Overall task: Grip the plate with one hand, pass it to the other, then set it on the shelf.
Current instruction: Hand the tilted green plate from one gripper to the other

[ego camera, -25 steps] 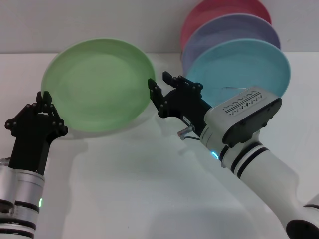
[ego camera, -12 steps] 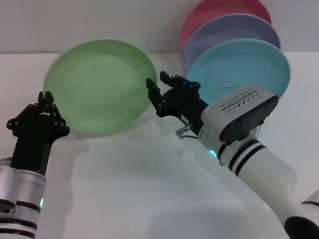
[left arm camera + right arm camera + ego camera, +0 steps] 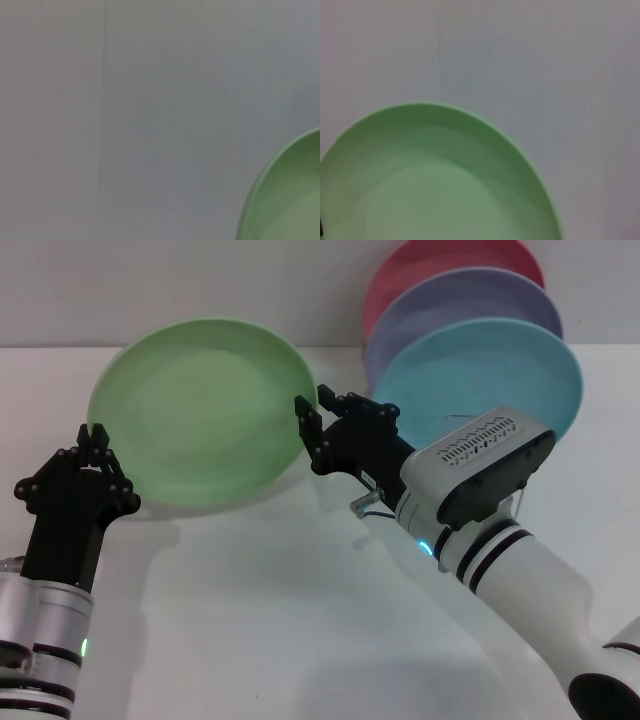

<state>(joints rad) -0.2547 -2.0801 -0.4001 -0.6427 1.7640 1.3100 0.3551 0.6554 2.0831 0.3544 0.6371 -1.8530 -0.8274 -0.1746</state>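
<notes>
The pale green plate is held up off the white table, tilted to face me. My left gripper is shut on its lower left rim. My right gripper, on the bulky white vented arm, is open at the plate's right edge, with one finger in front of the rim and the other just past it. A short piece of the silver wire shelf shows under the right wrist. The left wrist view catches only an arc of the plate, while in the right wrist view the plate fills the lower part.
A light blue plate, a lilac plate and a red plate stand upright one behind another at the back right. A grey wall runs behind the table. The white tabletop lies below both arms.
My right gripper has crept slightly left, closing in on the plate's right rim. The plate and left gripper have shifted slightly right.
</notes>
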